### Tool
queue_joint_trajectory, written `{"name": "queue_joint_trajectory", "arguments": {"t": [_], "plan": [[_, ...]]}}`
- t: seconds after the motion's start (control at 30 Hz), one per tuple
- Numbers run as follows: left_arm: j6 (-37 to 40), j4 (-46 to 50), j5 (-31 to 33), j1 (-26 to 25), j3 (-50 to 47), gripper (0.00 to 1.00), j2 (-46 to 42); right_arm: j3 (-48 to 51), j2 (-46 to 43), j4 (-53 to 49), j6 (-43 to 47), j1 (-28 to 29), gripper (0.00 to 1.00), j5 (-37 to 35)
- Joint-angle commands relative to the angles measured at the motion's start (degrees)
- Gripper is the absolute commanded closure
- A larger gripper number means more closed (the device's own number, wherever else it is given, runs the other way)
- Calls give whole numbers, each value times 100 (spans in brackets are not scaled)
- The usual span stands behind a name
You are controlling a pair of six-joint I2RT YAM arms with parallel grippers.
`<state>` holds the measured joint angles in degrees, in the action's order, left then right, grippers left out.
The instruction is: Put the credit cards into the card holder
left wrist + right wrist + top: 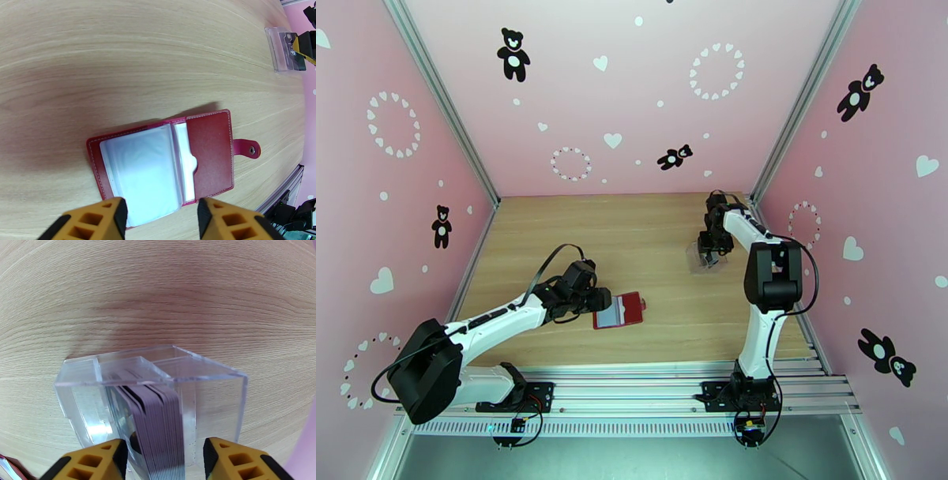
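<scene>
Jaws apart on both: left gripper point(162, 209) over one open card holder point(209, 154), right gripper point(165, 449) astride one clear box point(221, 398) of stacked credit cards point(162, 417).

**Top external view:** set high behind the arm bases point(735, 391), facing down and forward over the whole table point(648, 229).
**Left wrist view:** close above the open card holder point(209, 154), tilted toward the far-right clear box point(277, 49).
**Right wrist view:** nearest of all, just over that box.

All three share the box.
</scene>
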<state>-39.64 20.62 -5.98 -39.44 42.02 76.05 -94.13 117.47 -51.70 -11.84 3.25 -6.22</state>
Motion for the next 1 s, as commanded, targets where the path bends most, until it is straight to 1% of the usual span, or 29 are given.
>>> {"name": "queue_joint_trajectory", "arguments": {"t": [0.0,0.13,0.2,0.3,0.37,0.57,0.63,0.7,0.77,0.8,0.83,0.87,0.9,0.97], "plan": [[5,109,-35,52,-72,48,-105,-150,105,-129,-19,-25,44,-199],[9,125,-41,51,-62,47,-99,-126,-22,-147,-48,-21,44,-331],[9,130,-41,52,-63,47,-99,-93,-178,-168,-77,-31,44,-556],[9,136,-33,52,-54,47,-91,39,-532,-94,-127,-114,49,-809],[9,137,-22,51,-46,47,-82,134,-723,-17,-146,-207,52,-728],[0,115,-39,56,-62,48,-77,163,-694,-80,-97,-247,64,-478],[4,127,-27,57,-78,48,-102,169,-624,-81,-84,-246,69,-400],[6,139,-17,51,-89,48,-121,184,-572,-44,-60,-245,79,-322],[3,144,-17,52,-89,47,-133,176,-528,-26,-49,-252,83,-235],[0,145,-1,55,-93,48,-132,184,-531,-3,-55,-249,83,-154],[0,143,-3,58,-97,48,-132,191,-540,36,-52,-254,80,-56],[0,138,-13,55,-98,47,-134,206,-569,92,-41,-249,72,60],[0,135,-13,57,-104,47,-143,222,-599,132,-42,-246,59,142],[-8,123,-16,55,-106,47,-152,222,-599,160,-44,-245,44,192]]}}
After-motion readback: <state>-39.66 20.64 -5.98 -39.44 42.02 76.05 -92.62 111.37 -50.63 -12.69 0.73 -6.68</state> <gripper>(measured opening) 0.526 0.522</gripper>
